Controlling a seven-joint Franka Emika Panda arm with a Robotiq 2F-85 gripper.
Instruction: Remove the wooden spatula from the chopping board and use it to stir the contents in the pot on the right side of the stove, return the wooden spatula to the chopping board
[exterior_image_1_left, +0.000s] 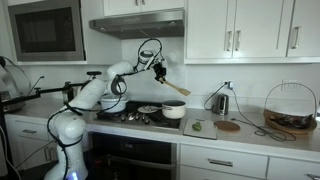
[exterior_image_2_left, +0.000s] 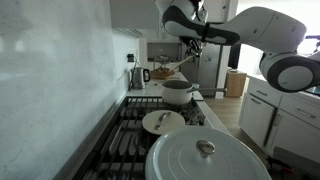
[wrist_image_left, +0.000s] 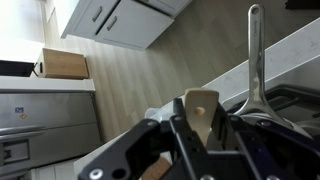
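The gripper (exterior_image_1_left: 160, 70) is clamped on the handle of the spatula (exterior_image_1_left: 177, 88), which hangs slanted in the air above the pot (exterior_image_1_left: 173, 110) at the right edge of the stove (exterior_image_1_left: 128, 118), well off the board (exterior_image_1_left: 199, 128). Gripped near one end, it could swivel between the fingers. Lowered off-centre, its free end may catch the rim and shove or tip the pot.

- In an exterior view: cam out in room, faces counter wall head-on, mid-range; whole arm (exterior_image_1_left: 95, 95) + stove (exterior_image_1_left: 130, 118) in frame.
- In an exterior view: cam low at cooktop lvl, v. close, looks along stove (exterior_image_2_left: 115, 145) over larger white pot (exterior_image_2_left: 205, 158).
- Wrist view: looks past gripper (wrist_image_left: 200, 135) + wooden spatula (wrist_image_left: 200, 105) to floor (wrist_image_left: 150, 70).
- Both exterior views share stove + pot (exterior_image_1_left: 173, 111) (exterior_image_2_left: 178, 93).
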